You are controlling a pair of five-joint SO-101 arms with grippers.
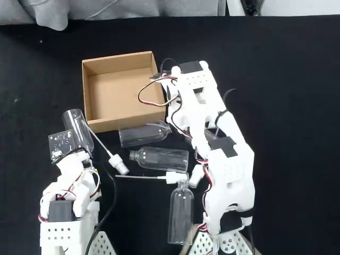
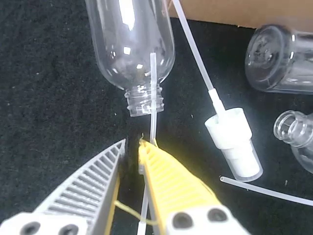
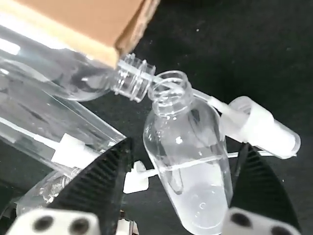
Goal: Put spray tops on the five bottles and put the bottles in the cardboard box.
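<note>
My left gripper [image 2: 132, 143] is shut on the thin tube [image 2: 153, 88] of a spray top, and the tube runs into the neck of a clear bottle [image 2: 132, 44] lying by the cardboard box [image 1: 119, 90]. In the high view this gripper [image 1: 79, 155] sits at the bottle's [image 1: 77, 127] mouth. My right gripper [image 3: 186, 144] is open around another clear bottle [image 3: 190, 161], mouth pointing away, near the box corner [image 3: 132, 34]. The right arm [image 1: 199, 106] hides that bottle from above. A loose spray top [image 2: 234, 142] lies beside the left gripper.
Three uncapped bottles lie on the black table: one against the box front [image 1: 144, 134], one below it [image 1: 159, 158], one by the right arm's base [image 1: 180, 212]. Two spray tops [image 1: 118, 164] [image 1: 176, 177] with long tubes lie between them. The box is open.
</note>
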